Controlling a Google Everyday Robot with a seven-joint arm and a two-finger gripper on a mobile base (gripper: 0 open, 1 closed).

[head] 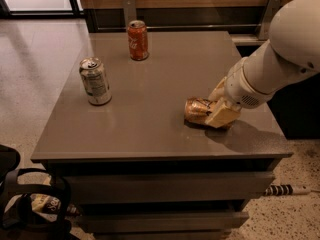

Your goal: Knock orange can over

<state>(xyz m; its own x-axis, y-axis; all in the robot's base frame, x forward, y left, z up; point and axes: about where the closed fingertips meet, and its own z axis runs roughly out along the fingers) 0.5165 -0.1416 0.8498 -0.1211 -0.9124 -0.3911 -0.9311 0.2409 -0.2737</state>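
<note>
The orange can (196,110), golden-copper with dark script, lies on its side on the grey table (150,84), right of centre near the front, its end facing left. My gripper (219,111) comes in from the right on a white arm and sits right at the can's right end, with one cream fingertip (222,115) over the can's near side. The far part of the can is hidden behind the gripper.
A red cola can (138,40) stands upright at the back of the table. A silver-white can (95,81) stands upright at the left. A dark bag (25,204) lies on the floor at the front left. The table's right edge is close to the arm.
</note>
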